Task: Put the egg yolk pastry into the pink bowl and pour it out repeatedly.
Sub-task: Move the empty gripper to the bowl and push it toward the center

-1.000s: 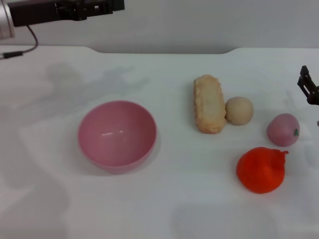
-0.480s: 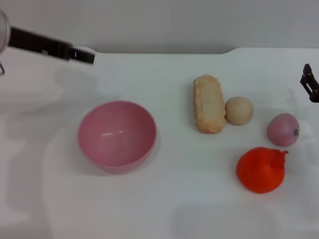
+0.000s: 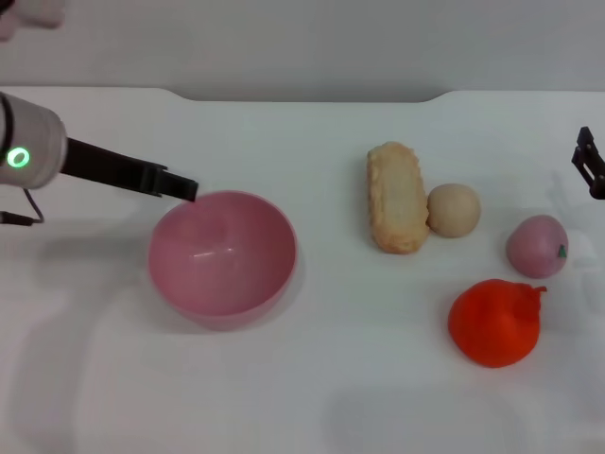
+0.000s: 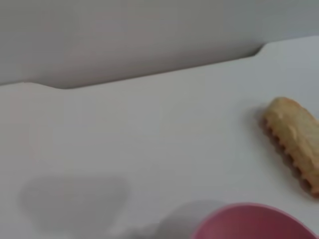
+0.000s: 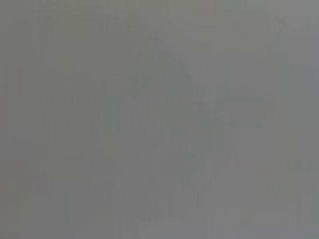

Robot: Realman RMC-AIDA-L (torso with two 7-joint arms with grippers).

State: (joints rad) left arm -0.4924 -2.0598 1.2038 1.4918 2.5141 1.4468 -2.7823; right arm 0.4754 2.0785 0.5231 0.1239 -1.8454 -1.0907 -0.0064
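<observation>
A: Where is the left gripper point(image 3: 184, 185)?
B: It reaches in from the left side of the head view, its dark tip at the far-left rim of the pink bowl point(image 3: 222, 257). Whether it touches the rim I cannot tell, and I cannot tell how its fingers stand either.

A: And the right gripper point(image 3: 591, 166)?
B: Only a dark piece shows at the right edge of the head view, above the pink peach-like ball point(image 3: 537, 246). Its fingers' stand cannot be told. Its wrist view shows plain grey only.

A: What is in the bowl?
B: Nothing shows inside; it stands upright on the white table point(image 3: 312, 378). In the left wrist view its rim point(image 4: 254, 224) sits low, with the long crusty pastry point(image 4: 294, 142) beyond it.

A: Where is the egg yolk pastry point(image 3: 454, 209)?
B: On the table, well right of the bowl, touching or just beside the right flank of the long crusty pastry point(image 3: 396, 197). The peach-like ball lies near it to the right; the orange ball point(image 3: 494, 322) lies nearer the robot.

A: Open room?
B: A bare strip of table lies between bowl and long pastry, and more bare table along the near edge and the far edge.
</observation>
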